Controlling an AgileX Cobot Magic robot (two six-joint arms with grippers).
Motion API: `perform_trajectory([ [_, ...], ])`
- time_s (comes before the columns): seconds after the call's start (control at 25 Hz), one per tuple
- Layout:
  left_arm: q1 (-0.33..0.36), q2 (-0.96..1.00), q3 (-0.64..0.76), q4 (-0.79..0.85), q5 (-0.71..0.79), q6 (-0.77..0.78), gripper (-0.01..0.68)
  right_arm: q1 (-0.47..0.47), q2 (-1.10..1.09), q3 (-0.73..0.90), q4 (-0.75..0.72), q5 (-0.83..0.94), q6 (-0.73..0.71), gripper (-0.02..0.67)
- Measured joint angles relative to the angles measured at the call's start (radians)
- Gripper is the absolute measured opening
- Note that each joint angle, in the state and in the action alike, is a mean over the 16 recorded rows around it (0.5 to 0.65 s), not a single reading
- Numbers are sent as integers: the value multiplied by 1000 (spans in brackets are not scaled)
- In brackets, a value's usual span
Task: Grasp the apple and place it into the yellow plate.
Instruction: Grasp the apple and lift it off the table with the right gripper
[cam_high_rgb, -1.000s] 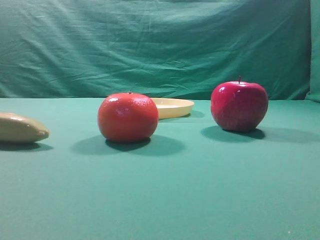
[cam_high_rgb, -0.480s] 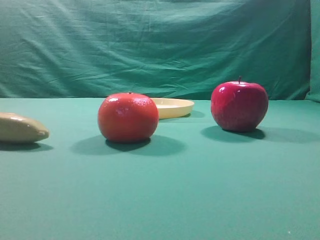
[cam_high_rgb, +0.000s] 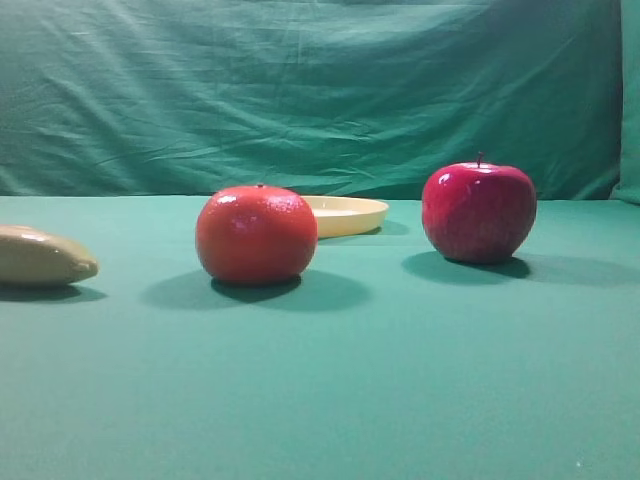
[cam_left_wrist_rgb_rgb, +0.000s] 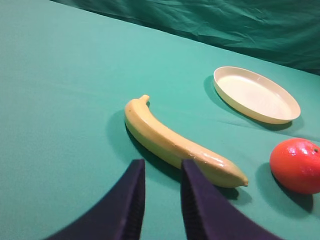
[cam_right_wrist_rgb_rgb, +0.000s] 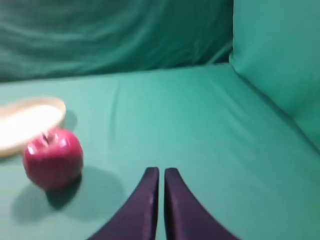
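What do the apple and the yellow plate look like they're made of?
Apple: probably plastic, a replica; its crimson skin is evenly glossy with hard highlights. Yellow plate: likely matte plastic; uniform pale colour, thin low rim, no sharp glare. Neither is certain by look alone.

Exterior view sits low, near table level, facing green backdrop. Left wrist view looks down-forward, yellow plate (cam_left_wrist_rgb_rgb: 256, 94) upper right of frame. Right wrist view faces forward, apple (cam_right_wrist_rgb_rgb: 52, 158) lower left. All three share yellow plate.

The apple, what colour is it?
Shiny deep red apple, seen best in the exterior high view.
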Motion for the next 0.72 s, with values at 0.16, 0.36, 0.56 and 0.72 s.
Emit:
perform_trajectory([
  [0.16,0,0,0,0,0,0,157,23,117,-86,4,17,-3,0],
  [0.36,0,0,0,0,0,0,157,54,338,-240,5,109,-34,0],
  [0.56,0,0,0,0,0,0,157,74,597,-421,7,254,-85,0],
  [0.72,0,0,0,0,0,0,157,79,788,-559,16,363,-124,0],
])
